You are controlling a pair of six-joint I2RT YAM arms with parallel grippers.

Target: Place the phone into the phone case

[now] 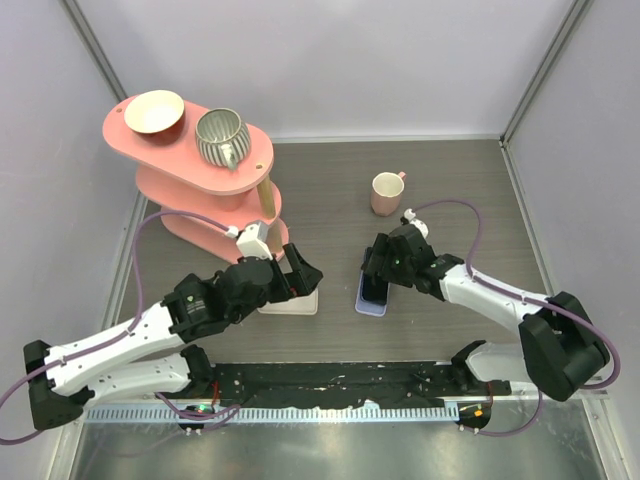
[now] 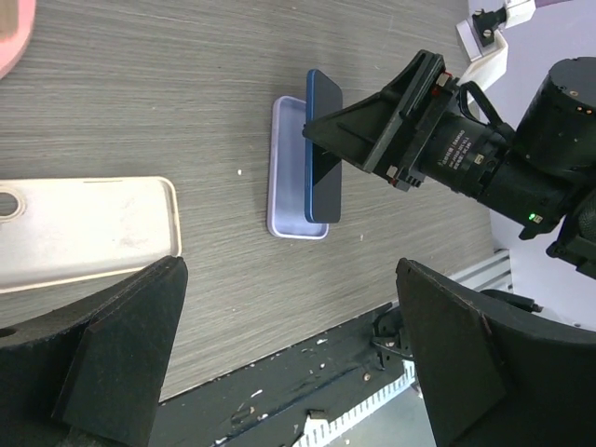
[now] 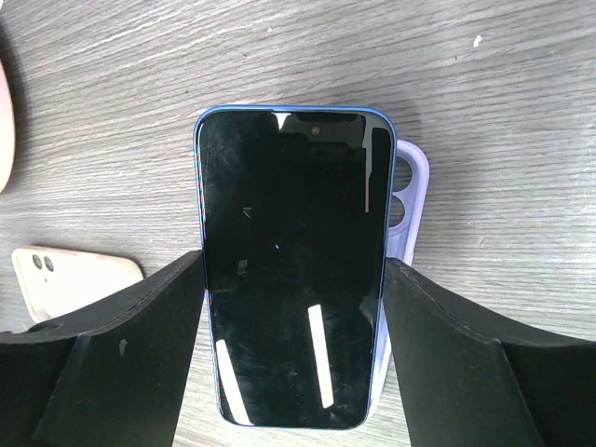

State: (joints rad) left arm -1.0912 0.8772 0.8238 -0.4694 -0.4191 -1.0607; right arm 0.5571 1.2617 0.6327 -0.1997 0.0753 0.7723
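Phone (image 3: 291, 265), blue frame, dark screen: clamped across its long sides between the jaws of the right gripper (image 1: 385, 270), tilted with one long side raised over the lilac phone case (image 2: 287, 168), which lies open-side up on the wooden table (image 1: 450, 180). Left gripper (image 2: 289, 358): jaws spread wide, holding nothing, above a cream case (image 2: 84, 228). Further back: pink mug (image 1: 387, 192); pink tiered stand (image 1: 190, 150) bearing a bowl (image 1: 154, 111) and a ribbed mug (image 1: 221, 137).
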